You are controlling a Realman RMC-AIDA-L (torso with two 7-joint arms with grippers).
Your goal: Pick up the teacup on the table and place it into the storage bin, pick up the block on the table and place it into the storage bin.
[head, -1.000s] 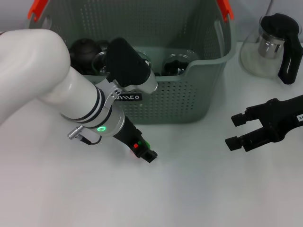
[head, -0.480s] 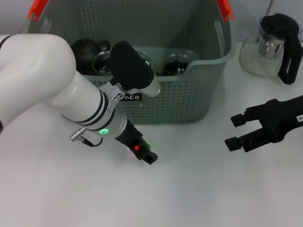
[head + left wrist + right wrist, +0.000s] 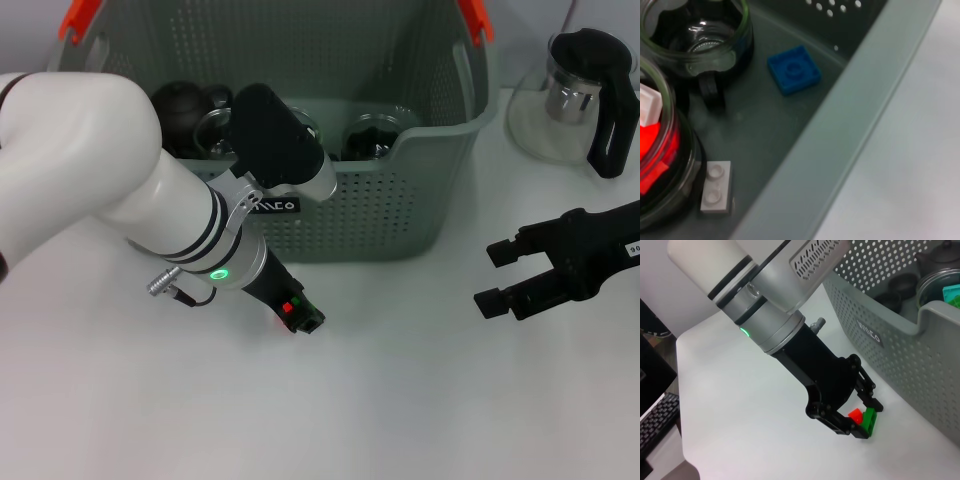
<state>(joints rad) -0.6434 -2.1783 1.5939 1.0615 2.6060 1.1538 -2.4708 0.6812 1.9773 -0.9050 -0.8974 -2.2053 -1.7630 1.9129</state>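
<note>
On the white table just in front of the basket, the left gripper (image 3: 860, 421) reached down to the tabletop, its black fingers (image 3: 870, 399) closed around a small block made of a green brick and a red piece (image 3: 863, 417). The block lay low between the fingertips; its green part stood slightly tilted, with the red stud facing the wrist side. In the head view only a red and green glimpse of it showed at the left gripper (image 3: 303, 318). A green light glowed on the wrist ring.

Behind it stood the large grey-green perforated plastic storage bin (image 3: 400, 190) with orange handle ends; its small black label (image 3: 272, 205) carried white lettering, partly hidden by the arm, which I could not read for certain. Inside the bin lay a flat blue square block (image 3: 793, 69), a small white two-stud brick (image 3: 716, 186) and clear glass teacups (image 3: 695, 30).

To the right, well apart, the right gripper (image 3: 494, 276) hovered with its fingers spread. A glass teapot with a black lid and handle (image 3: 580, 90) stood beyond it.
</note>
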